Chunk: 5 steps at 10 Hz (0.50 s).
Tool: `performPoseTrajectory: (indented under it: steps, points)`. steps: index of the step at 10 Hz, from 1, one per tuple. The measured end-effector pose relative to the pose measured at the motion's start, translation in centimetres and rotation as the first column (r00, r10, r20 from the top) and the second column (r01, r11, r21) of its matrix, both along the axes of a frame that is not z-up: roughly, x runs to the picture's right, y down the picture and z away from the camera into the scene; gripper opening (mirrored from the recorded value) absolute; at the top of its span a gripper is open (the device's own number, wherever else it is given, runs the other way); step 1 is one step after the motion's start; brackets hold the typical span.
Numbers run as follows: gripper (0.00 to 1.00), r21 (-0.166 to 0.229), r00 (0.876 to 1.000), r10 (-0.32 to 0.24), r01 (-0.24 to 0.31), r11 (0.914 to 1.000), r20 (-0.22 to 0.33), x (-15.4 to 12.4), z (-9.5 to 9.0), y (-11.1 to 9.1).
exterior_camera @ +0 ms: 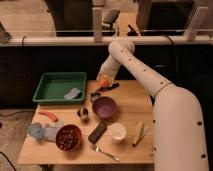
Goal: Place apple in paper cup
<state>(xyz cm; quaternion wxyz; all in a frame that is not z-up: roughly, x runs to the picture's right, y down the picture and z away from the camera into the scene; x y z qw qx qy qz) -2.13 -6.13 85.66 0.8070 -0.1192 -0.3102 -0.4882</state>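
The hand (104, 79) hangs over the far edge of the surface (132, 97), just right of the green tray (46, 85), pointing down from the bent wrist of the 1 arm (142, 70). The apple (103, 83) sits right at its tip, touching it or very nearly so. I cannot tell whether the hand is clamped on the fruit or only poised about it. I also cannot tell whether the apple is clear of the wood or resting on it. A dark tool (106, 89) lies just beside the apple, on the side nearer the camera.

The coming move turns on 1 line. The paper cup (118, 131) lies well apart from the hand, toward the near edge and slightly to the picture's right. The purple bowl (105, 107) stands between the 2, almost on that line. The cup is upright with its mouth open to the top. A dark bar (97, 132) lies close on its left and a pale corn-like piece (139, 133) on its right.

By my reckoning, the apple must travel toward the camera, high enough to pass over the bowl's rim, then come straight down. The fruit looks about as wide as the cup's mouth, so being slightly off centre could tip the cup or leave the apple perched on the rim.
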Motion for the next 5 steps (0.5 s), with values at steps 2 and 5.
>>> performPoseTrajectory:
  steps: [2, 5]
  points:
    - [0.02, 0.003, 1.0, -0.021, 0.02, 0.9998, 0.017, -0.5, -0.6, 0.3]
    - [0.02, 0.005, 0.997, -0.054, 0.053, 0.9986, 0.049, -3.0, -1.3, 0.6]
